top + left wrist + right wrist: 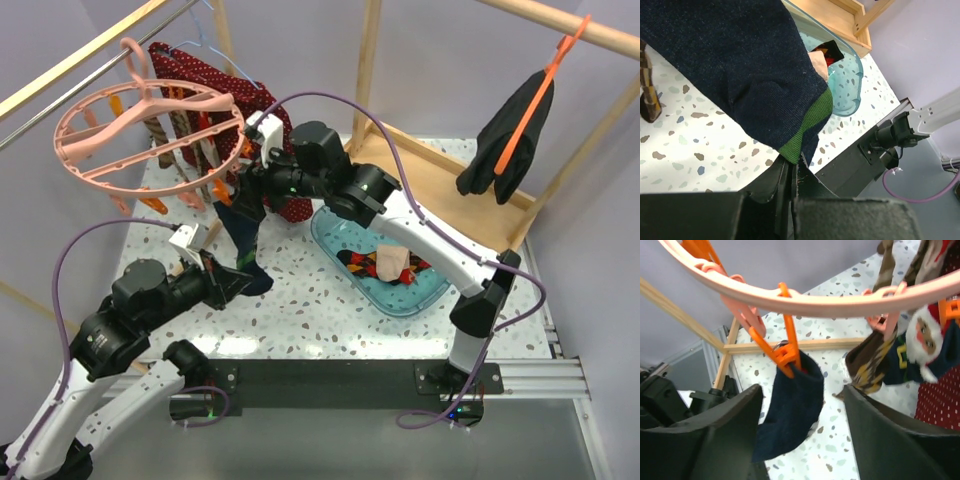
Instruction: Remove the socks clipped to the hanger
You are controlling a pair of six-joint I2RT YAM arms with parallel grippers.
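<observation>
The pink ring hanger [150, 120] hangs at the upper left, its ring [815, 302] crossing the right wrist view. A dark navy sock [243, 232] hangs from an orange clip [787, 352] and stretches down toward the table. My left gripper [792, 167] is shut on that sock's green-edged end [805, 130]. My right gripper [802, 387] is open just under the ring, a finger on each side of the navy sock [790, 410], not touching it. A brown argyle sock [870, 365] and a Santa-patterned sock [925, 340] stay clipped beside it.
A clear blue tray [425, 290] on the table right of centre holds loose socks [385, 262]. A red white-dotted cloth [200, 75] hangs behind the hanger. A black garment [510, 135] on an orange hanger hangs at the upper right. Wooden frame posts [365, 60] stand behind.
</observation>
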